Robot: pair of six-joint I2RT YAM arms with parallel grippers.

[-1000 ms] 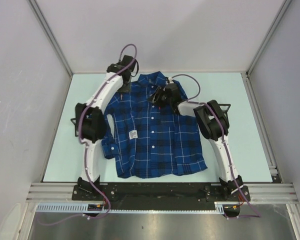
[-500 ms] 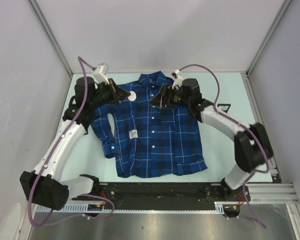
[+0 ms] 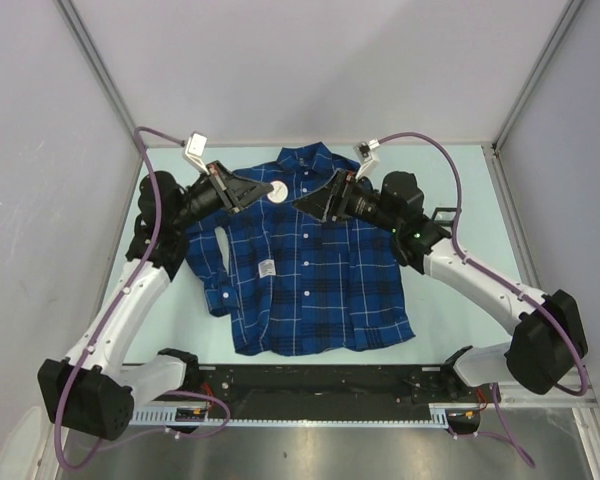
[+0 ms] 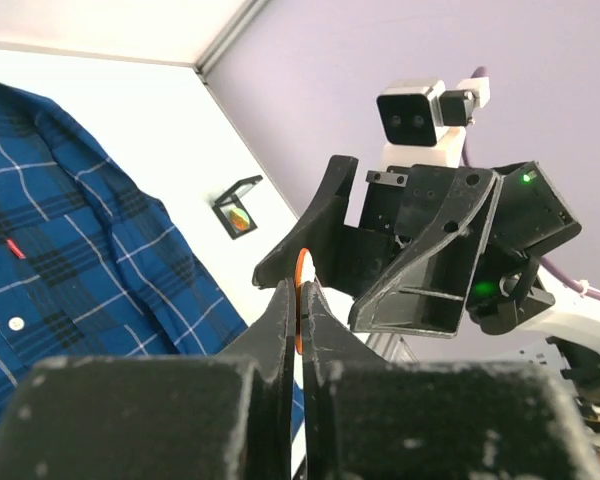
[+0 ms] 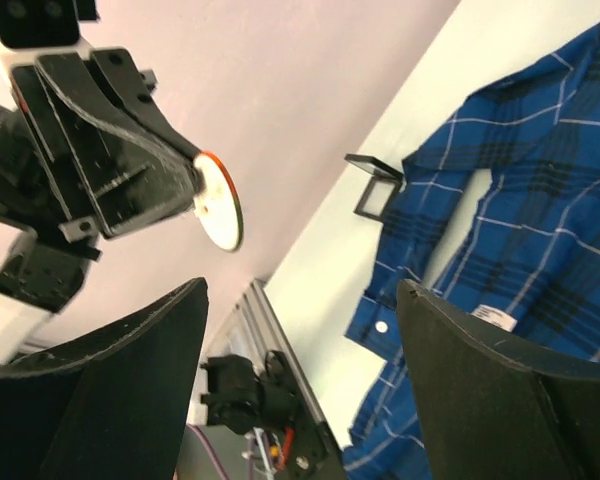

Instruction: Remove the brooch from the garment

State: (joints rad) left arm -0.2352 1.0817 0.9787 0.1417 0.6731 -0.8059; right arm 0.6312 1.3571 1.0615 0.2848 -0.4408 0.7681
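Note:
The garment [image 3: 305,260] is a dark blue plaid shirt lying flat on the table, collar at the far side. It also shows in the left wrist view [image 4: 70,230] and the right wrist view [image 5: 520,200]. My left gripper [image 3: 266,189] is shut on the brooch [image 3: 278,190], a round white disc with an orange rim, and holds it in the air above the shirt's left shoulder. The brooch appears edge-on in the left wrist view [image 4: 299,295] and face-on in the right wrist view [image 5: 218,203]. My right gripper [image 3: 308,200] is open and empty, facing the left gripper [image 5: 150,165] a short way off.
A small white tag [image 3: 265,268] sits on the shirt front. A black frame stand [image 3: 446,214] is on the table right of the shirt; a similar black frame stand [image 5: 375,185] sits by the sleeve. Grey walls close in on three sides, and an aluminium rail [image 3: 320,380] runs along the near edge.
Both arms have swung and risen from over the shirt. The left gripper now holds the brooch lifted towards the middle, and the right gripper has drawn back, its wrist turned to face it.

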